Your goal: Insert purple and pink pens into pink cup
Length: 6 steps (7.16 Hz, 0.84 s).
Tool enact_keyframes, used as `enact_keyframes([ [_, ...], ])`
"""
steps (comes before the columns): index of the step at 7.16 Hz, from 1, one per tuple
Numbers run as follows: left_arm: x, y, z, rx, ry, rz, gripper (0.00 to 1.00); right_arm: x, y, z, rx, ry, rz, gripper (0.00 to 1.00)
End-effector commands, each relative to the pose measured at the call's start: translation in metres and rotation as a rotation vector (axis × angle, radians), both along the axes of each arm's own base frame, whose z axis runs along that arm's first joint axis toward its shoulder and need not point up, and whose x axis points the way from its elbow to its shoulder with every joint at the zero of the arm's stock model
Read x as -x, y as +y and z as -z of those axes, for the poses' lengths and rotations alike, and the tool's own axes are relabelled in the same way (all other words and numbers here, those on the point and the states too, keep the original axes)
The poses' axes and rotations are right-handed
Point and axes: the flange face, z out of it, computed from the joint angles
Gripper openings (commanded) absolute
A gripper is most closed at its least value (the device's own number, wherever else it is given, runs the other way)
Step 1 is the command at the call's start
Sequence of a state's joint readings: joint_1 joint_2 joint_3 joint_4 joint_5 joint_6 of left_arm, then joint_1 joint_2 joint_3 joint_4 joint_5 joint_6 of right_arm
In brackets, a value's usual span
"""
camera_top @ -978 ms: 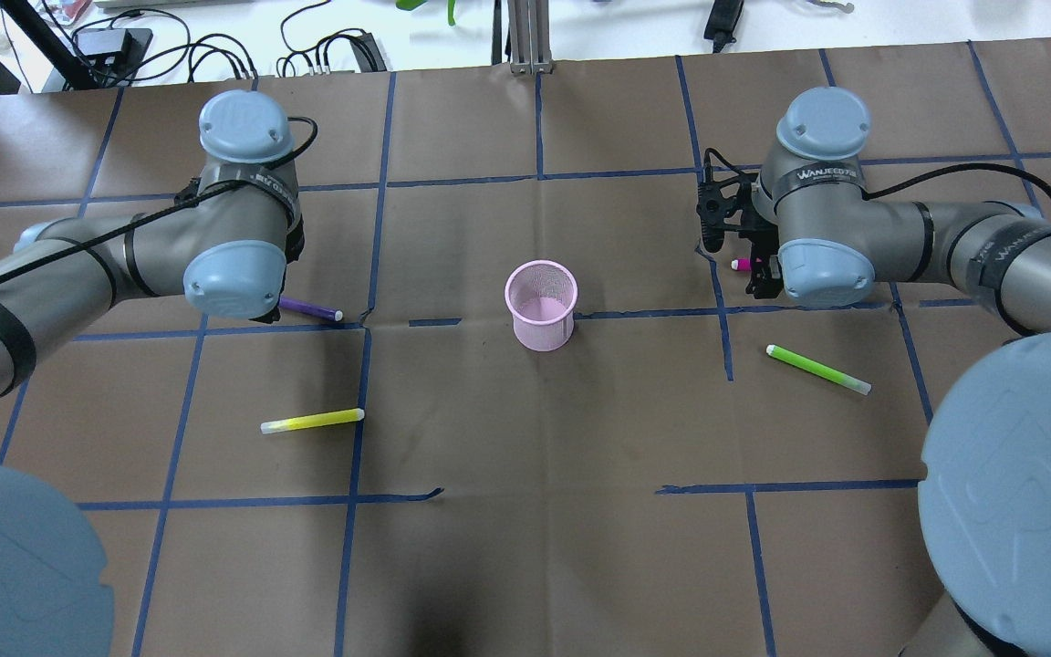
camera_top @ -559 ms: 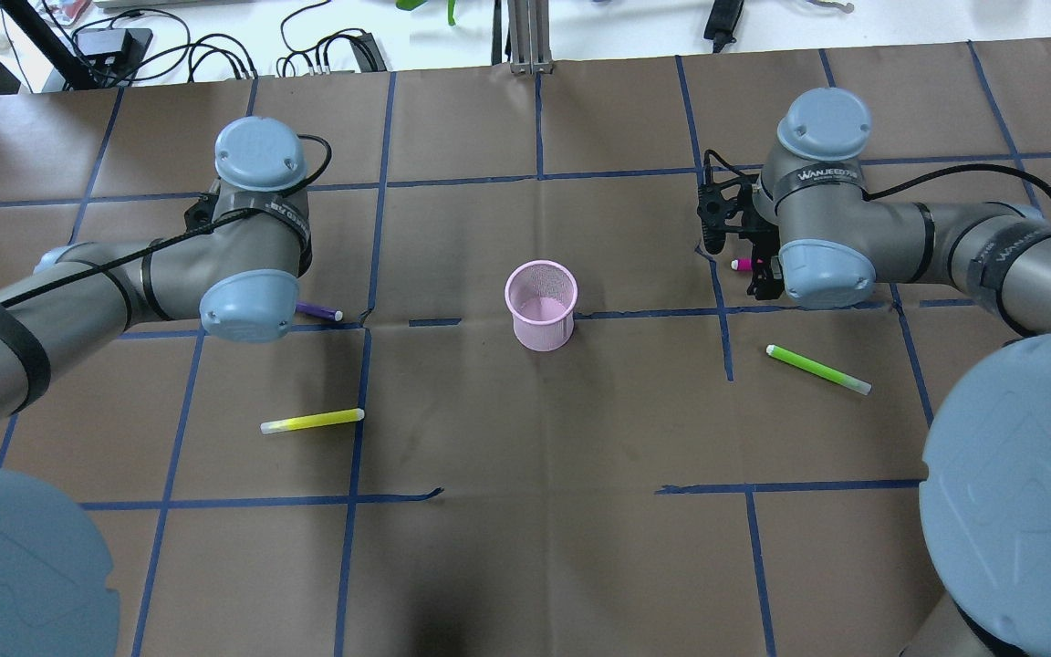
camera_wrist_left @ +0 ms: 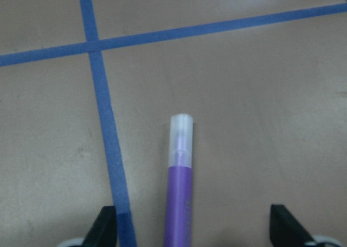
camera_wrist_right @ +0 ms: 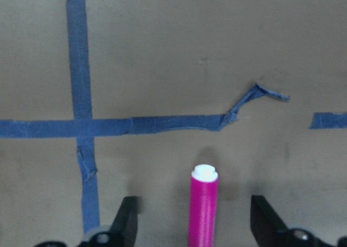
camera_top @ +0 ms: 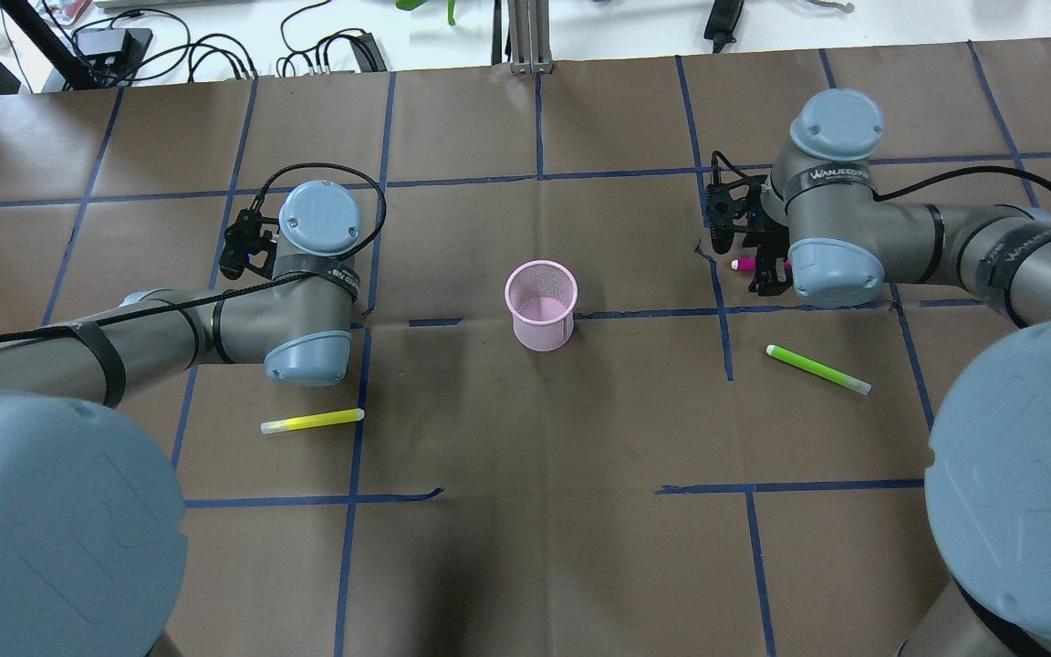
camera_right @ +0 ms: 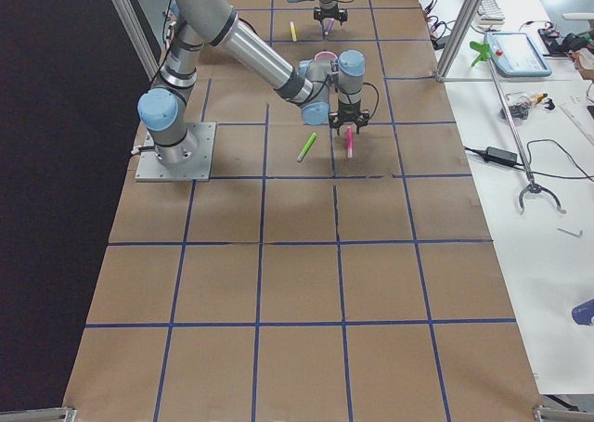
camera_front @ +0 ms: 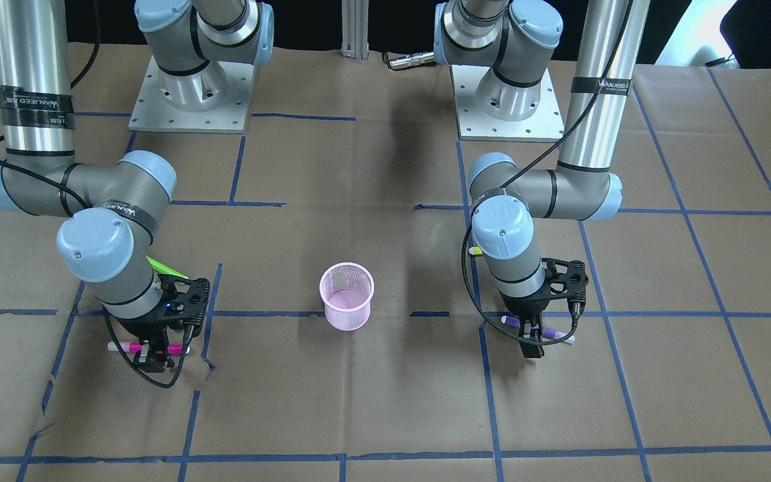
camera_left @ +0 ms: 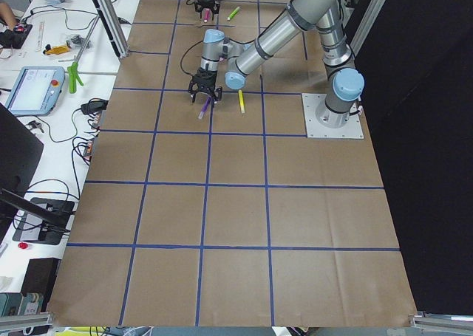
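Pens first: the purple pen (camera_wrist_left: 180,203) lies flat on the desk (camera_top: 525,547) between the left fingers (camera_wrist_left: 107,230), and the pink pen (camera_wrist_right: 204,214) lies likewise between the right fingers (camera_wrist_right: 128,222). Both pairs stand wide, with a gap on each side, gripping nothing. Between the two arms the pink cup (camera_top: 540,306) stands upright, well apart from either pen. The round barrels may roll or skew as the fingers shut, the purple one likelier since it sits slightly off-centre. A flat-held pen must be tipped upright, and the light mesh cup could topple if nudged. Both arms converging on it together could clash. A yellow pen (camera_top: 313,421) and a green pen (camera_top: 817,369) lie nearby, unwanted.
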State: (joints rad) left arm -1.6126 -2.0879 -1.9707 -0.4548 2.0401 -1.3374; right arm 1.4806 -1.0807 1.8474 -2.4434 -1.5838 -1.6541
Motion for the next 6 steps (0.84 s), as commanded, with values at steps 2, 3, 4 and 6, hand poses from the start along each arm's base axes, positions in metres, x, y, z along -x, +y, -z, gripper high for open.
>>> enact_keyframes([
  [2,0.0070,0.0009,0.0037,-0.013,0.060,0.014,0.99,0.0003,-0.0018,-0.0005,0.002,-0.002,0.013,0.53],
  [3,0.0057,0.0010,-0.0026,-0.004,0.046,0.013,0.99,0.0001,-0.0020,-0.0017,0.002,-0.004,0.014,0.49],
  [4,0.0041,0.0010,-0.0051,0.000,0.028,0.010,0.98,-0.0002,-0.0021,-0.0008,0.001,-0.007,0.014,0.47],
  [6,0.0010,0.0013,0.0003,-0.011,-0.006,0.004,0.91,-0.0002,-0.0013,0.0002,-0.004,-0.007,0.014,0.36],
])
